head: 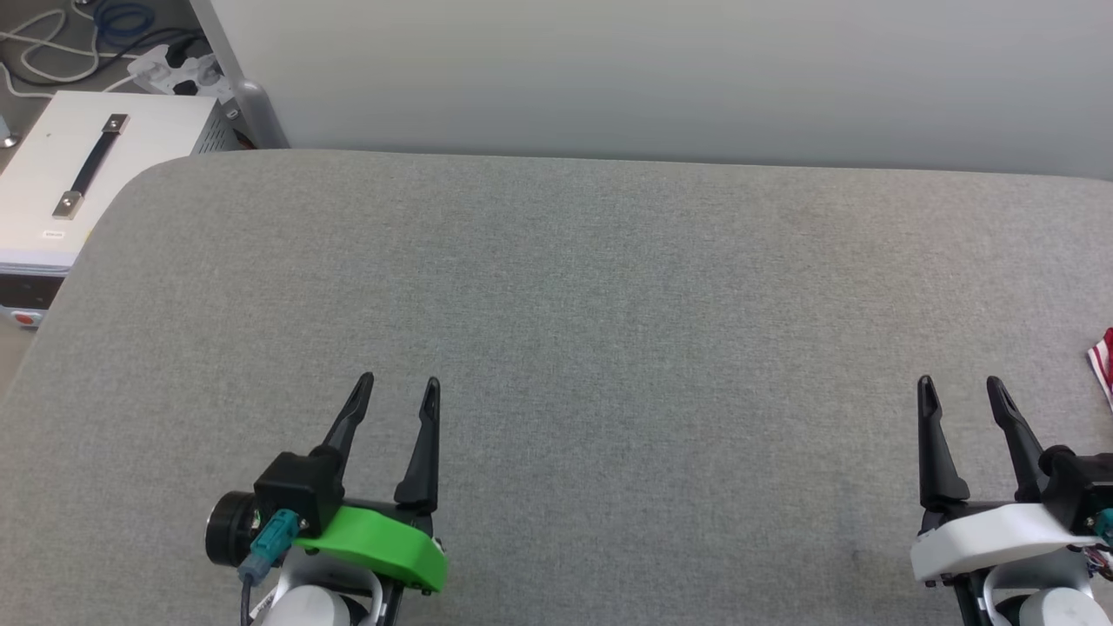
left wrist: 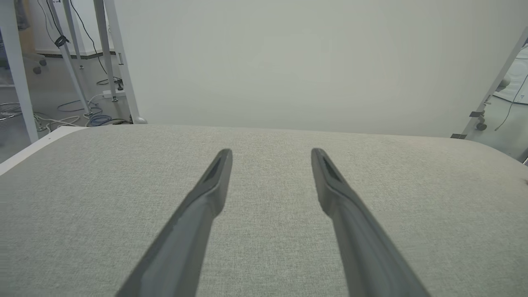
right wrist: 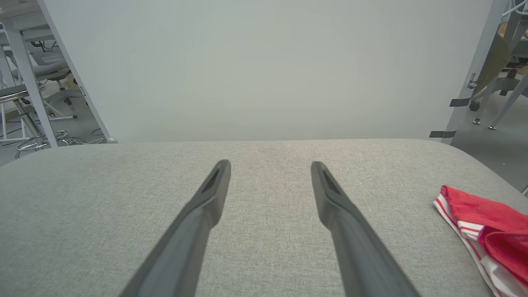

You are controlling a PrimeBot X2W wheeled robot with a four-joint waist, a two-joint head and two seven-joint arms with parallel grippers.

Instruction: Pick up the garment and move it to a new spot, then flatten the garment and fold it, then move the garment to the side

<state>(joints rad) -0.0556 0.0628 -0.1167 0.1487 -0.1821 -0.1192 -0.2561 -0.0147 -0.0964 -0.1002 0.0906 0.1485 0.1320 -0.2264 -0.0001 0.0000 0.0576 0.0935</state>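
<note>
Pointing away from the robot, both grippers are held well above the grey padded table [head: 609, 287] with nothing in them. At lower left of the head view, the left gripper [head: 398, 382], green bracket at its base, has its fingers spread wide with bare fabric between them; its wrist view shows the same wide gap and no load. At lower right, the right gripper [head: 960, 382], white bracket, has fingers just as wide apart and also holds nothing. The garment [right wrist: 486, 222] lies bunched on the table near the right edge, off to the right of the right gripper and apart from it, touched by neither finger. Red cloth and red-and-white striped trim show, with some white below. Head view catches a sliver of it at the right border. Too crumpled to tell about lettering. A pale wall panel [head: 652, 78] stands behind the table's far edge. A white box [head: 87, 165] with a black handle sits off the table's left corner, with cables [head: 52, 43] and a power strip [head: 178, 74] on the floor behind it.
</note>
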